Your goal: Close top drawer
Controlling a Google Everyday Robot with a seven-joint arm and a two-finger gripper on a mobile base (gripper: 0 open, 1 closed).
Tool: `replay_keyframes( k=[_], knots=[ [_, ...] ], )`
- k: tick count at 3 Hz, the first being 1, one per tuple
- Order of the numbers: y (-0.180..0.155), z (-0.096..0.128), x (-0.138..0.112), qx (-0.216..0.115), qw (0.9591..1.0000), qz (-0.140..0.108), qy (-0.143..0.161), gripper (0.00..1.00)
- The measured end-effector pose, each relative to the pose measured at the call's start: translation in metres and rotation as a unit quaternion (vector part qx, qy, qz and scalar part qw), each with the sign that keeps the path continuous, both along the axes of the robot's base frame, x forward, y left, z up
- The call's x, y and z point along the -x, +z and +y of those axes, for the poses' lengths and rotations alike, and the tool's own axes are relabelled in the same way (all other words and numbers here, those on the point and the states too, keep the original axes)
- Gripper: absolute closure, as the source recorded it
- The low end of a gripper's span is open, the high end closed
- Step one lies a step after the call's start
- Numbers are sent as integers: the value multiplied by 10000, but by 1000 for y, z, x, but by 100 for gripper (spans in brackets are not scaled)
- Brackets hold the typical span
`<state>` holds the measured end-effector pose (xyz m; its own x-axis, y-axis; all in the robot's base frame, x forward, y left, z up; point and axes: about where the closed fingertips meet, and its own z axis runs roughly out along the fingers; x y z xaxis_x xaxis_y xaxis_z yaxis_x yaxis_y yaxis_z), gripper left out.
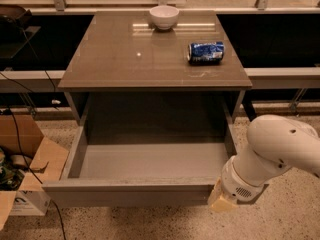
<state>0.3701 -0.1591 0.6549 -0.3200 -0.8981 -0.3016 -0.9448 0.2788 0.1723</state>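
One tool (221,203) at a front corner of the top drawer (130,194), state unclear; blue can (206,52) label illegible.

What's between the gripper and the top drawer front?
Nothing, per the camera view: the gripper is right at the front of the top drawer, right end; contact unclear.

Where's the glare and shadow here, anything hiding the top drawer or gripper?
Camera view: glare streaks on the cabinet top beside the white bowl; top drawer floor lit, cavity behind it in deep shadow; gripper, at the drawer's front right corner, lit, no glare.
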Motion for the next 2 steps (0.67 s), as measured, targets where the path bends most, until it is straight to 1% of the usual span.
replay_keyframes(
  k=[1, 2],
  knots=[
    [-5, 0, -2, -22, 10000, -2, -8, 100],
    [-12, 3, -18, -78, 9999, -67, 34, 100]
  ],
)
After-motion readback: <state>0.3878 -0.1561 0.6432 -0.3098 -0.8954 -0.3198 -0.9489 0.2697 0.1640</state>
